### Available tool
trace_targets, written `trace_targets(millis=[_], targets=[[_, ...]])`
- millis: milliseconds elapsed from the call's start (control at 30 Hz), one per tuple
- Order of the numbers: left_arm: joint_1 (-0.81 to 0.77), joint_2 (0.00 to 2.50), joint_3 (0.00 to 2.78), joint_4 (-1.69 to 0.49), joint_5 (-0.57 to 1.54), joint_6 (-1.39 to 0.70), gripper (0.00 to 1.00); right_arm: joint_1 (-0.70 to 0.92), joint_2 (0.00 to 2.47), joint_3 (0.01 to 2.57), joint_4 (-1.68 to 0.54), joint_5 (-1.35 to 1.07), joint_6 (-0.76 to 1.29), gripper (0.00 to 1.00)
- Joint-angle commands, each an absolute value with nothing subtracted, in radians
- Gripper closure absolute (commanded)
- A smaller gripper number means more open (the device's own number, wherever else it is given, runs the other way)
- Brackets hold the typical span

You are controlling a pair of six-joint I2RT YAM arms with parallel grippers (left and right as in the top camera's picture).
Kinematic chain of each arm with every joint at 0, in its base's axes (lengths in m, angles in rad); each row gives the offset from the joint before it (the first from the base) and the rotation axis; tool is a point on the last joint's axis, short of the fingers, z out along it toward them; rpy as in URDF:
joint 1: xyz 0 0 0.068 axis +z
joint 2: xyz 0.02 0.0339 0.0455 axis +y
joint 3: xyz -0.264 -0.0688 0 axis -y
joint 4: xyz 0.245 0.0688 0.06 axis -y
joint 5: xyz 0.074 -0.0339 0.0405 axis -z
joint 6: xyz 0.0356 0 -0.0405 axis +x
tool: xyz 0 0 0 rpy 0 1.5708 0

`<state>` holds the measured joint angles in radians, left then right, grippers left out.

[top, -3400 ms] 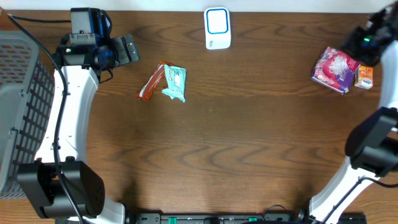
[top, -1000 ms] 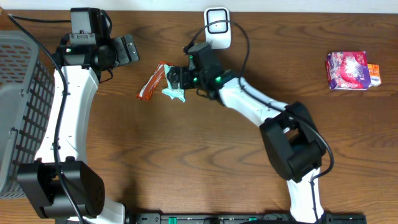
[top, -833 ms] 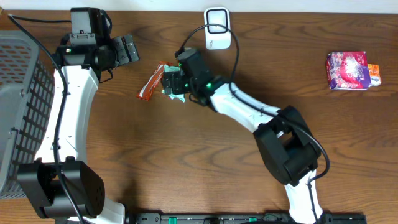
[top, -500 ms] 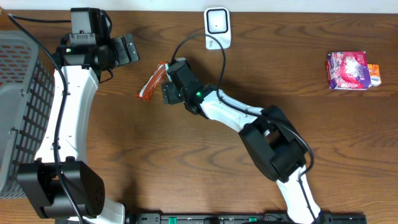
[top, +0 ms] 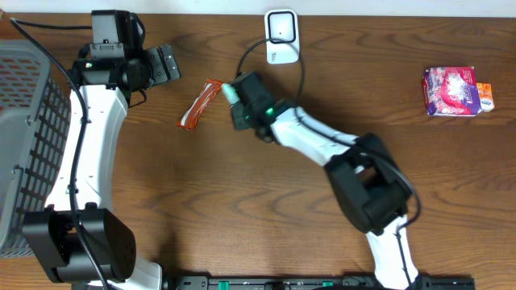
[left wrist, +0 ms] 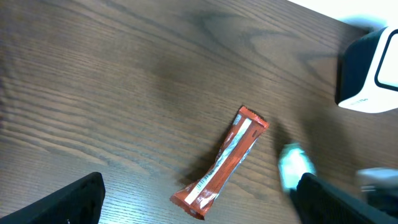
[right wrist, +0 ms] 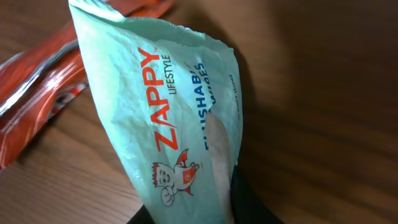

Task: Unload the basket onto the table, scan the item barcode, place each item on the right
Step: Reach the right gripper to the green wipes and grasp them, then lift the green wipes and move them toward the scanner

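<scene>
wipes pack point(left wrist: 292, 167): blurred | scanner point(left wrist: 371, 74): cut by right edge

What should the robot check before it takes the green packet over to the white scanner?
1. Right gripper pinching the wipes packet: ok.
2. Packet apart from the red wrapper: ok.
3. Bare table between packet and scanner: ok.
4. Barcode side found: cannot tell, only the logo side shows.
5. Left gripper open and off to the side: ok.
</scene>
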<state>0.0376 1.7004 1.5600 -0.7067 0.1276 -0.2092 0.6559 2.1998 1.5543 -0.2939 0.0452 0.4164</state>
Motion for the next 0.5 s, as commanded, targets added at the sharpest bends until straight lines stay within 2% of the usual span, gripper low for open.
trace_targets(millis=[0,167,267,367,467], targets=[[0.039,1.710,1.558,-0.707,0.120,-0.204,0.02,0.559,2.088,1.557,-0.334,-0.088,0.423,0.89],[0.039,1.710,1.558,-0.707,0.120,-0.204,0.02,0.403,2.098,1.557,-0.388,-0.569,0.421,0.91],[0.039,1.710,1.558,-0.707,0.119,-0.204,0.02,0.334,2.125,1.557,-0.445,-0.770,0.390,0.91],[0.039,1.710,1.558,-0.707,0.120,-0.204,0.02,0.284,2.152,1.556,-0.533,-0.921,0.276,0.92],[0.039,1.710,1.558,-0.707,0.120,-0.204,0.02,0.245,2.175,1.556,-0.662,-1.084,0.036,0.94]])
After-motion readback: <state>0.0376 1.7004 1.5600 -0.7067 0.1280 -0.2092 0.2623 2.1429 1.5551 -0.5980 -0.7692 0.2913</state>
